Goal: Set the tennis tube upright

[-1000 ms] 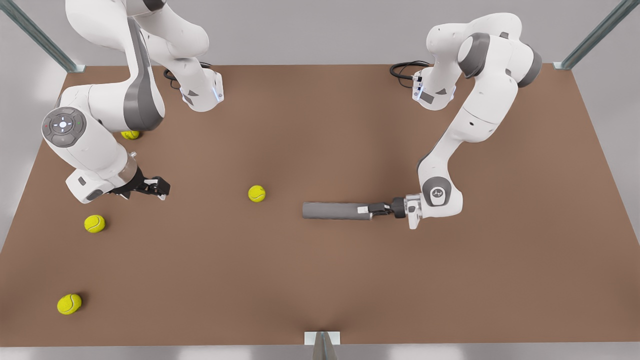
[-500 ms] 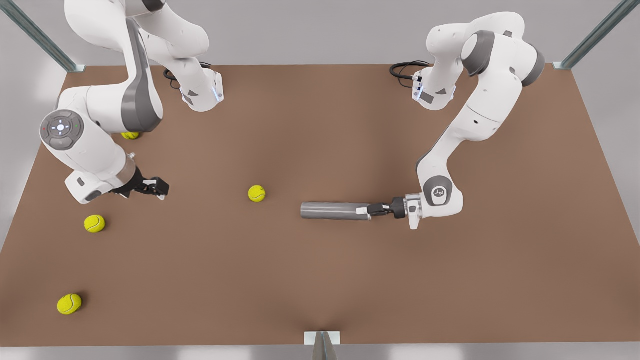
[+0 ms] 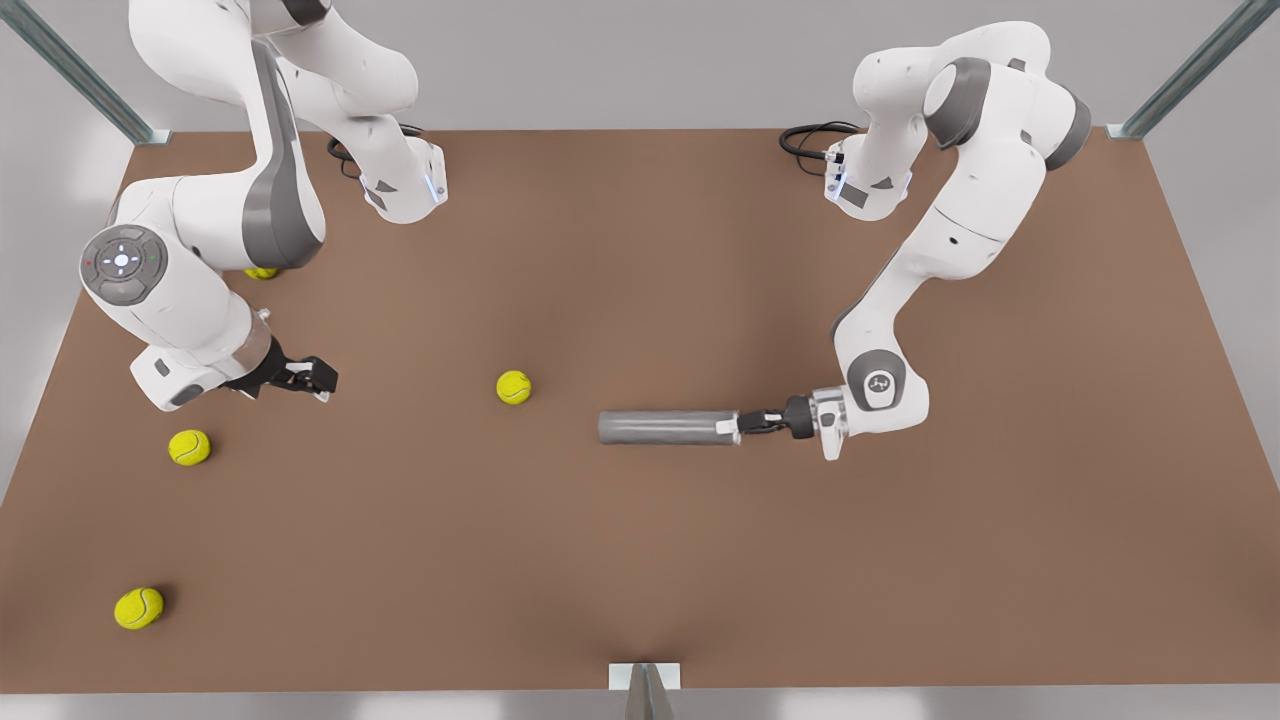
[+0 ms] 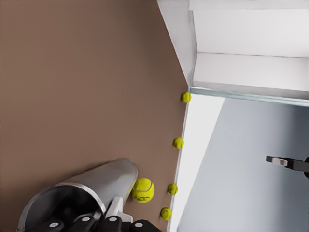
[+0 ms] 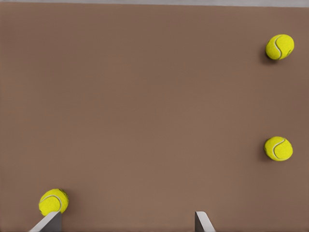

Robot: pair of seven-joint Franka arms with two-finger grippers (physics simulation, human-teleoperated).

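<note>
Front view: the tennis tube (image 3: 662, 427) lay on its side on the brown table (image 3: 640, 560), slightly right of centre, long axis running from 9 to 3 o'clock. The left gripper (image 3: 735, 426) gripped the tube's 3 o'clock end, fingers clamped on the rim there. The right gripper (image 3: 318, 377) hung above the table on the front view's left, well apart from the tube, fingers parted; that arm waited. A tennis ball (image 3: 513, 387) sat at about 10 o'clock from the tube's free end. Two further tennis balls (image 3: 189, 447) (image 3: 138, 608) lay at 7 o'clock from the right gripper, and another (image 3: 262, 272) was partly hidden behind that arm.

Left wrist view: the tube's (image 4: 82, 193) open end with its lighter metallic rim showed close up, one finger (image 4: 114, 209) pressed against the rim. A ball (image 4: 143, 190) lay beyond the tube's far end.

Right wrist view: two spread fingertips (image 5: 48, 222) framed bare table, holding nothing, and three balls (image 5: 53, 201) (image 5: 278, 148) (image 5: 279, 47) lay on the surface
</note>
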